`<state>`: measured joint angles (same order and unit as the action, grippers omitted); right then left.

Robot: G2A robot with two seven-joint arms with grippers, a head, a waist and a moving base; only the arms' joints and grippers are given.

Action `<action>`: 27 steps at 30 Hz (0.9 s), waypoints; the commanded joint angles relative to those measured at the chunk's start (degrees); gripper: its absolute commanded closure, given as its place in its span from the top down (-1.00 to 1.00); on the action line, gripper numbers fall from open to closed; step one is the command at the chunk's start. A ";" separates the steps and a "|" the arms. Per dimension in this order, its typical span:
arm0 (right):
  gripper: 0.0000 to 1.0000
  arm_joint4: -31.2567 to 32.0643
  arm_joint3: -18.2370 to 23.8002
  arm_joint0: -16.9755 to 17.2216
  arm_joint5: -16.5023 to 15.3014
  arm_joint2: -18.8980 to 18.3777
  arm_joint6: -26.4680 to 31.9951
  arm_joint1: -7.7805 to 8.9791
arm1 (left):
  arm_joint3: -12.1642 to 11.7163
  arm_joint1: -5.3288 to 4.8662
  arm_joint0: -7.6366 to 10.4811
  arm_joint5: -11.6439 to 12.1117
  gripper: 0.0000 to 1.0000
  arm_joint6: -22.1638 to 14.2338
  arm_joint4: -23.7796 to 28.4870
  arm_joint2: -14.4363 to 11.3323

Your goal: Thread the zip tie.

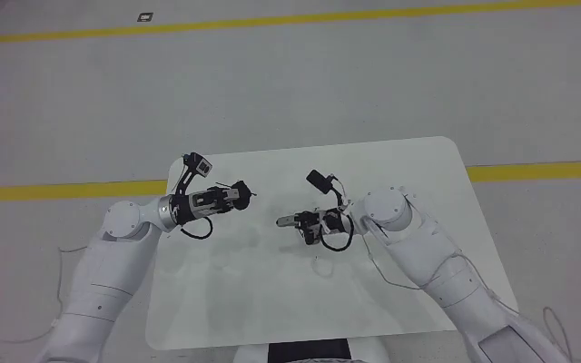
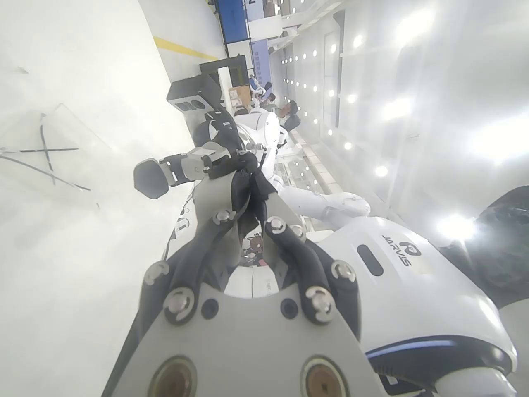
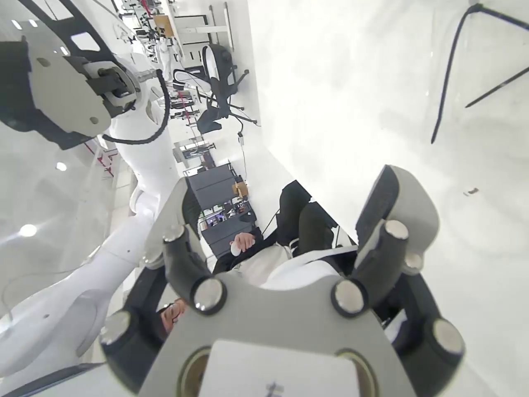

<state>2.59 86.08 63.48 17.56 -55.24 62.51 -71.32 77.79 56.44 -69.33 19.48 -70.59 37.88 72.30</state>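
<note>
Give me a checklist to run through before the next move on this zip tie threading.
1. Left gripper shut on a dark strip, likely the zip tie: ok.
2. Right gripper open, nothing between its fingers: ok.
3. Zip tie's head and tail both in sight for threading: cannot tell.
4. Grippers pointed toward each other, tips apart, above the table: ok.
5. Spare zip ties lying on the table, apart from both grippers: ok.
</note>
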 commanded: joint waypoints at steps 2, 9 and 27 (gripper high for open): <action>1.00 -0.03 -0.02 -0.01 -0.01 0.01 0.02 0.00 | 0.00 0.00 0.00 0.00 -1.00 0.00 0.00 0.00; 1.00 9.93 1.90 -2.65 1.92 2.75 1.69 0.54 | 0.00 0.00 0.00 0.00 -1.00 0.00 0.00 0.00; 1.00 24.11 0.86 -8.72 0.45 9.95 11.22 -0.06 | 0.00 0.00 0.00 0.00 -1.00 0.00 0.00 0.00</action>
<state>26.40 87.14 54.87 18.42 -45.49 73.98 -71.36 77.79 56.44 -69.33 19.48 -70.59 37.88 72.30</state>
